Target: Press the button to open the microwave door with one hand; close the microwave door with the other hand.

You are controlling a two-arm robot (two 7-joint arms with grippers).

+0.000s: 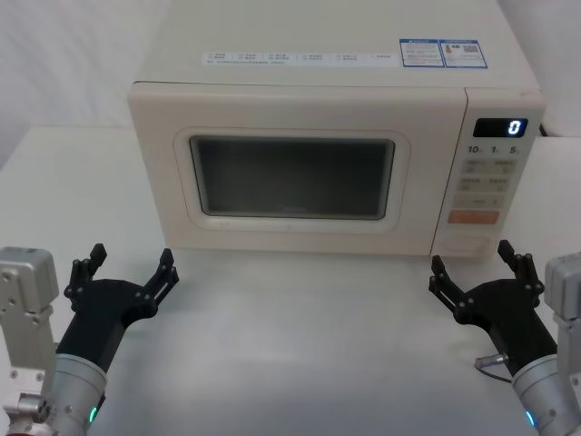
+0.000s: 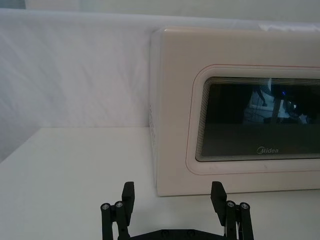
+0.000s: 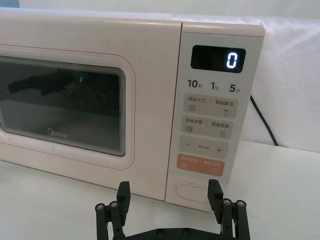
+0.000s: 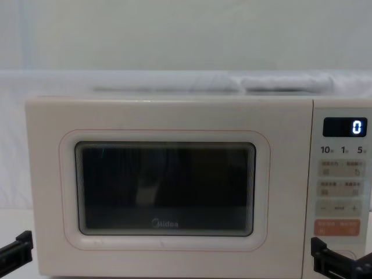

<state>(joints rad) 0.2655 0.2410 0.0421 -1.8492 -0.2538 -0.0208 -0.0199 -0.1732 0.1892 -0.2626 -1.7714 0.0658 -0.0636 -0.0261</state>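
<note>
The cream microwave (image 1: 318,64) stands at the back of the white table, its display (image 1: 500,127) reading 0. Its door (image 1: 290,177) with the dark window is closed flush; the wrist views show the door (image 2: 260,120) (image 3: 65,110) too. The cream oval button (image 1: 465,243) (image 3: 194,192) sits at the bottom of the control panel, below the orange key. My left gripper (image 1: 130,263) (image 2: 172,200) hovers open before the microwave's left corner, apart from it. My right gripper (image 1: 472,263) (image 3: 169,197) is open just in front of the panel, a short way from the button.
Bare white table (image 1: 300,345) spreads between the two arms in front of the microwave. A white cloth backdrop hangs behind. A black power cable (image 3: 262,120) runs down behind the microwave's right side.
</note>
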